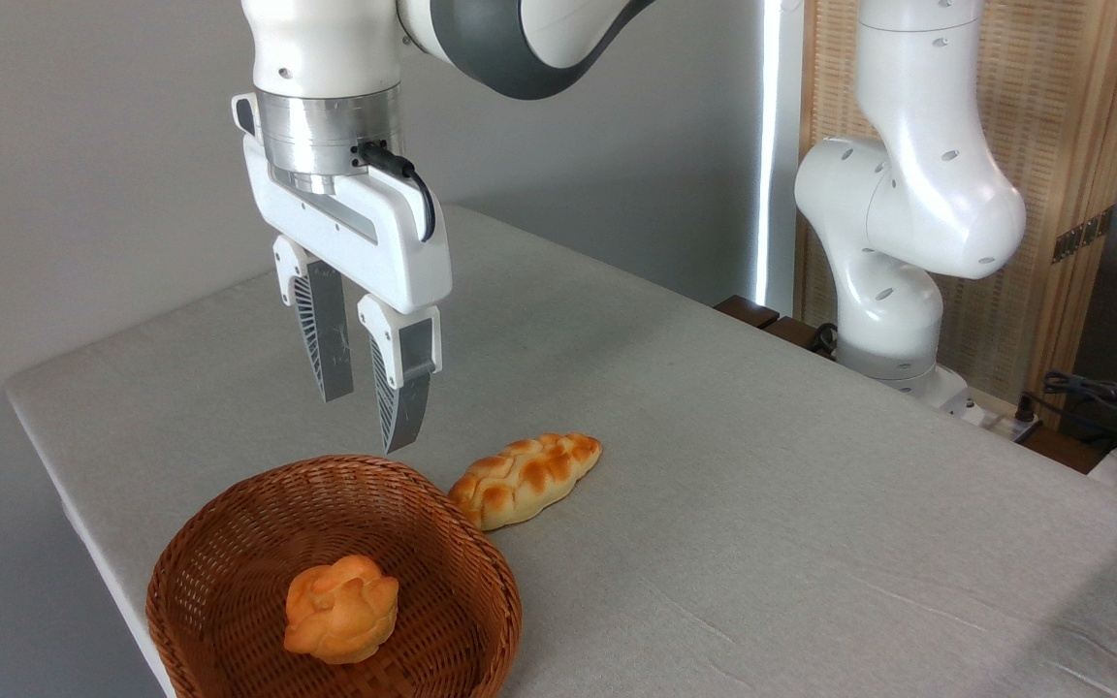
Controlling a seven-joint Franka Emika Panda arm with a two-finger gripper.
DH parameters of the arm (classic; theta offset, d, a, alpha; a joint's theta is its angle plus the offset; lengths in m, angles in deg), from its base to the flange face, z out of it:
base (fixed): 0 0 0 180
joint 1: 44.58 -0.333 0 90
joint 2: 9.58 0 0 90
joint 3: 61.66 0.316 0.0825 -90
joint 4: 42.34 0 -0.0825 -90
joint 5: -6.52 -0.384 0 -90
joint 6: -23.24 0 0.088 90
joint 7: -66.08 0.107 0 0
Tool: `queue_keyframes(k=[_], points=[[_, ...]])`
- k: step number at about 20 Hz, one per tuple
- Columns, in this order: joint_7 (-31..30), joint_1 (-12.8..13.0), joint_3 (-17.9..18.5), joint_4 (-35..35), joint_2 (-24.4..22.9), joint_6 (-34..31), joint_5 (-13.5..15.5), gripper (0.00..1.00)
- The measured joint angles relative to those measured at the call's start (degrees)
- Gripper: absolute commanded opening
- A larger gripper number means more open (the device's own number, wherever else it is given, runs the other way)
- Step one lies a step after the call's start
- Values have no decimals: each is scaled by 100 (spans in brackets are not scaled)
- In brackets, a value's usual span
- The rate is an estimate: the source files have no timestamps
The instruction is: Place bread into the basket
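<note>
The hand (370,417) hangs above the far rim of the basket (229,543), fingers pointing down, with a wide gap between them and nothing held. Its two ribbed grey fingers (326,339) stop short of the wicker, clear of the rim. The near fingertip sits just above and left of the bread's near end as the camera sees it, without touching it.

The bread (525,478) lies flat on the tabletop (762,465), outside the basket and just beside its far right rim. Its long axis runs diagonally: one tapered end points down and left toward the basket, close to or touching the rim, though which cannot be told; the other points up and right, away from the basket toward the arm's base (893,330). The braided top faces up, golden with toasted brown patches.

The basket stands at the near left corner of the tabletop, round, shallow and reddish-brown, its near edge cut off by the bottom of the view. Inside it, near the middle of its floor, rests a small knotted orange bun (340,608), alone and apart from the walls.

Right of the basket and beyond the bread, the pale cloth-covered tabletop stretches bare toward the white arm's base at the far edge
</note>
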Motion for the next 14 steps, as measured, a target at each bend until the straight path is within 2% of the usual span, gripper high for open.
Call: queue_keyframes(k=[8,14], points=[[0,4,-3,65,-9,-129,0,100],[0,8,-9,784,-353,-101,0,100]])
